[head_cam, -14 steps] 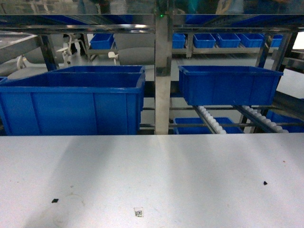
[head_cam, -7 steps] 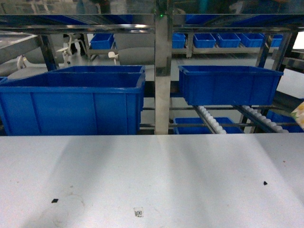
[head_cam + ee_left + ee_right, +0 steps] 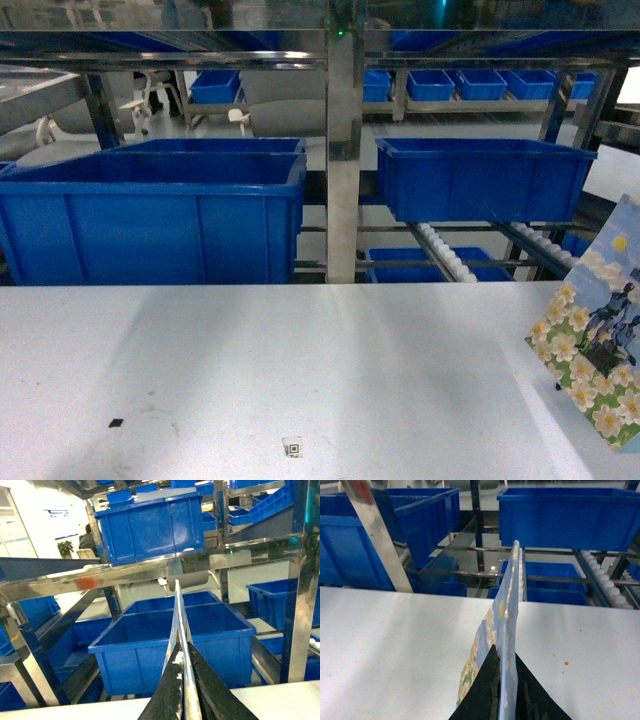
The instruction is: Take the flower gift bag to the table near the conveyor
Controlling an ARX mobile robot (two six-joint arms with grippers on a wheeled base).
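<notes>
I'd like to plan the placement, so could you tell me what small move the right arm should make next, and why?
Probably lower the flower gift bag gently toward the table and level it before letting go. The right claw is shut on the bag's edge, and in the head view the bag hangs tilted at the table's right side, in front of the conveyor. Whether its bottom touches the tabletop cannot be told.

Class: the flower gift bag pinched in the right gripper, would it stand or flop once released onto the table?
The flower gift bag looks thin and flat, held edge-on in the right gripper, so it probably tips over. It holds straight, so likely fairly stiff card and light.
</notes>
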